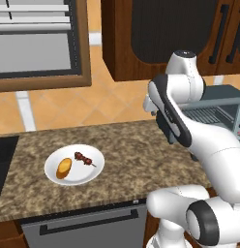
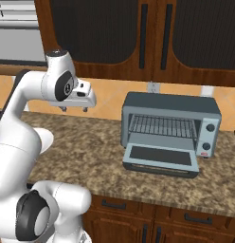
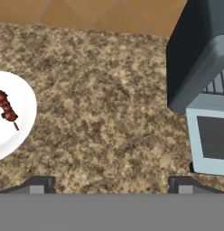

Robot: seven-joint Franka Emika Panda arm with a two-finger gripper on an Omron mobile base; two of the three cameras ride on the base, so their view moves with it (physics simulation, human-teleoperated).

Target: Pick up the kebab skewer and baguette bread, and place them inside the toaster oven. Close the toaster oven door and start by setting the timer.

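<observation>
Gripper (image 2: pixel 74 109), jaws spread and empty, hangs above the counter (image 1: pixel 141 145) between plate (image 1: pixel 95 170) and toaster oven (image 2: pixel 171 130); first pick pending, so it must travel toward the plate midway between the counter's front and back edges and descend on kebab skewer (image 1: pixel 83 158) beside baguette bread (image 1: pixel 64 168).

White plate (image 1: pixel 90 178) on speckled brown countertop (image 1: pixel 127 160), left of centre. Baguette bread (image 1: pixel 64 167) on plate's left half; kebab skewer (image 1: pixel 84 158) beside it on right half, lying diagonally. White arm (image 1: pixel 189 126) rises from lower right, partly covering toaster oven (image 1: pixel 223 109). Wire rack (image 1: pixel 211 115) visible inside. Dark wood cabinets (image 1: pixel 141 36) above.
</observation>
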